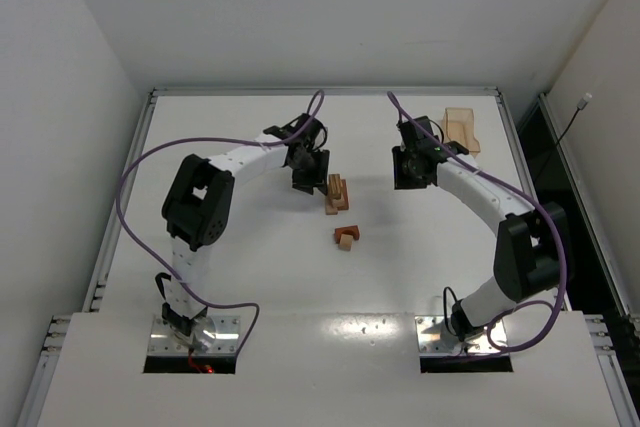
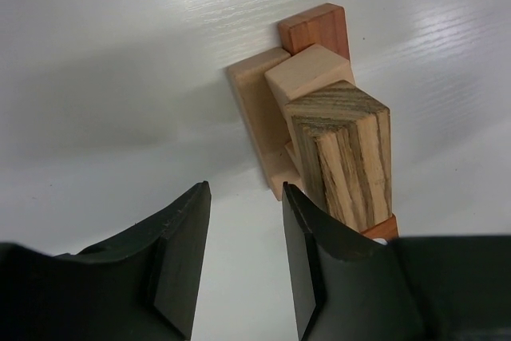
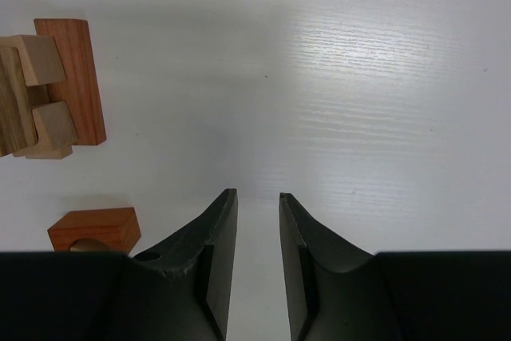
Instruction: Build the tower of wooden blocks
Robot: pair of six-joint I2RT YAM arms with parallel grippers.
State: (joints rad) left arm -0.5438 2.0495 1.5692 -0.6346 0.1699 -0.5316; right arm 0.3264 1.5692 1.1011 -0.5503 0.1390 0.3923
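Observation:
The tower (image 1: 338,194) is a small pile of tan and reddish-brown wood blocks at the table's middle. In the left wrist view it shows a striped upright block (image 2: 343,157), a tan cube (image 2: 307,73), a reddish block (image 2: 315,28) and a flat tan bar (image 2: 254,113). My left gripper (image 2: 245,189) is open and empty just left of the pile, also seen from above (image 1: 306,181). My right gripper (image 3: 257,195) is open and empty over bare table, right of the pile (image 1: 409,177). A reddish arch (image 3: 94,229) lies loose with a tan cube (image 1: 345,242).
A translucent tan open tray (image 1: 462,129) sits at the back right of the white table (image 1: 240,267). The table has raised rails at its back and side edges. White walls stand behind and to the left.

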